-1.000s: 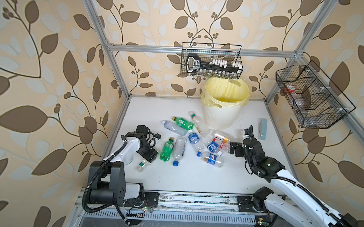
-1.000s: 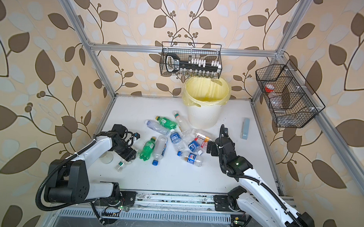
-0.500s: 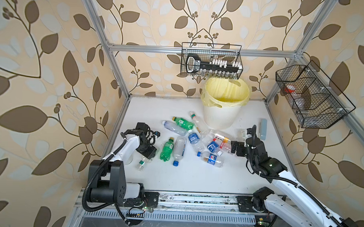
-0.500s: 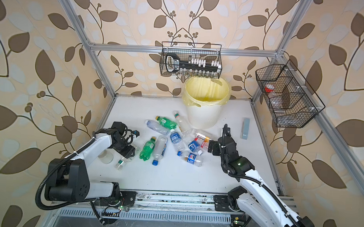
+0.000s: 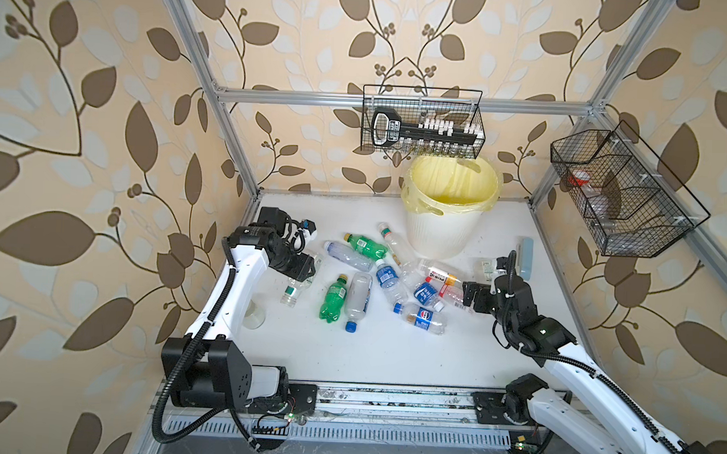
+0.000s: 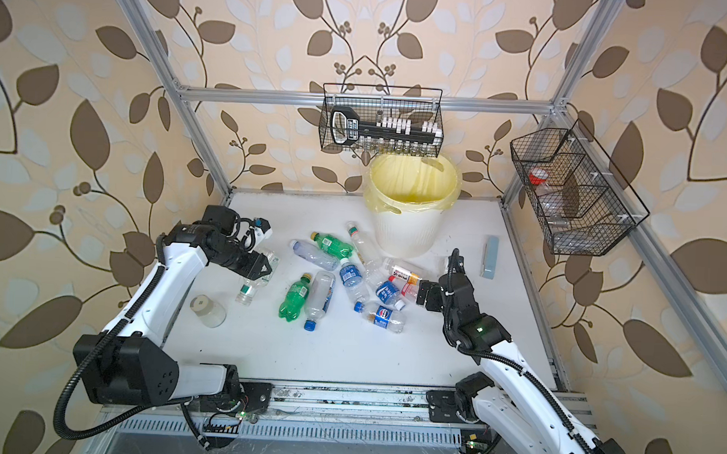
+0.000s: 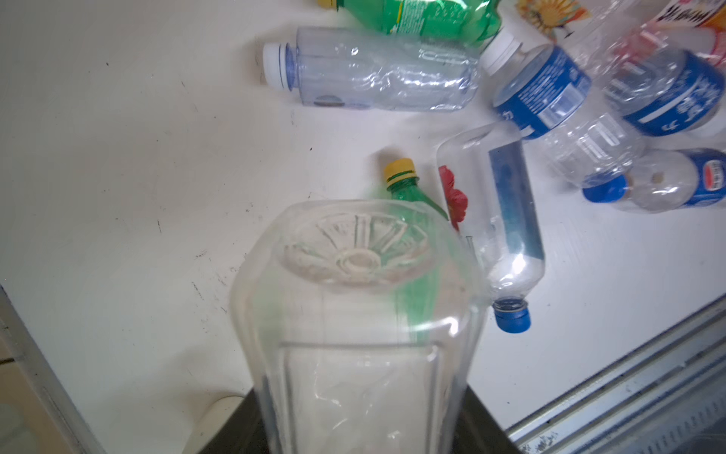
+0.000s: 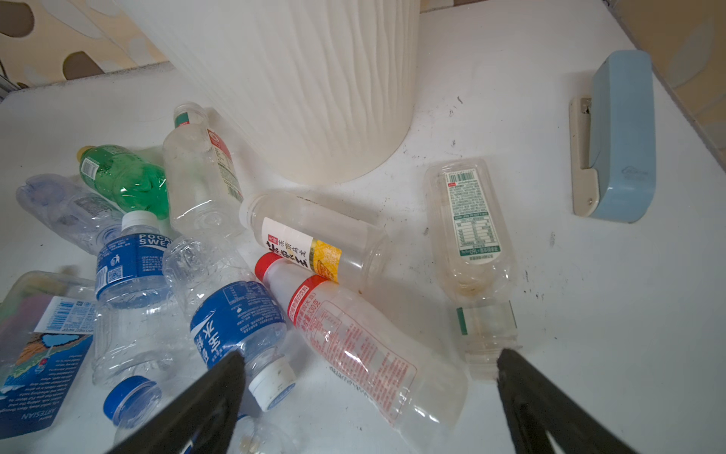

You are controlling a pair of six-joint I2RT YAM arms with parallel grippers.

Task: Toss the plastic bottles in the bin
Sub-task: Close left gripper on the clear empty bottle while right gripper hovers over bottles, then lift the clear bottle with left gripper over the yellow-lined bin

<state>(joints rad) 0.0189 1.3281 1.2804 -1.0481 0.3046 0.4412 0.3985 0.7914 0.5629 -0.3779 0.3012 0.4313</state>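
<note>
Top views: the left gripper (image 5: 306, 271) has shut since a second ago and now pinches a clear bottle (image 5: 294, 287) at the left edge of the table (image 5: 349, 356), cap end lowest. I cannot tell whether it is lifted clear. The first pick looks made, and the carry to the bin (image 5: 440, 239) comes next. The bin's yellow liner (image 6: 413, 188) shows no bottle inside. The right gripper (image 5: 469, 296) has edged slightly right, away from the other bottles (image 5: 359, 296), jaws wide and empty.

Left wrist: the clear bottle (image 7: 353, 314) is clamped between dark jaws, base outward, and looks empty.

Right wrist: the spread jaws flank a red-capped bottle (image 8: 353, 346). The bin wall (image 8: 314, 90) stands just behind the heap.
</note>
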